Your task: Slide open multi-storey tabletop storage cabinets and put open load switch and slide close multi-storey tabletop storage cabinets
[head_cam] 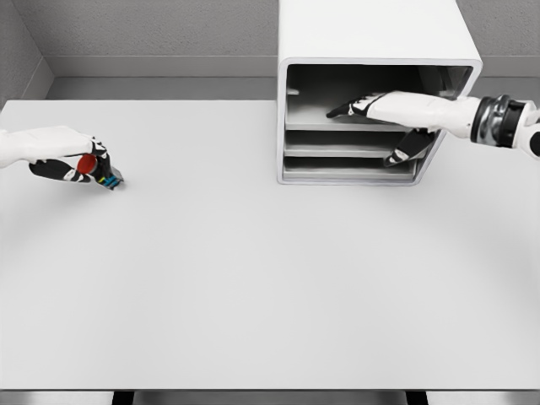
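White tabletop (270, 287) fills the lower and middle part of the frame, bare across its near stretch. Farther back, at the left edge of the frame, the left hand (63, 156) comes in from the left and lies low over the table. Its fingers are curled around the load switch (97, 169), a small dark block with a red round knob and a bit of blue and yellow at its lower end. The switch is held above the table, well apart from the cabinet.

Beyond that, in the upper right of the frame, stands the storage cabinet (375, 34), a white box with a grey interior and several shelf levels showing through its open front. The right hand (396, 114) reaches in from the right edge, its forearm crossing the cabinet's right wall. Its fingers are stretched out flat into the top compartment, pointing toward the left, and grasp nothing; the thumb hangs down in front of the lower levels.
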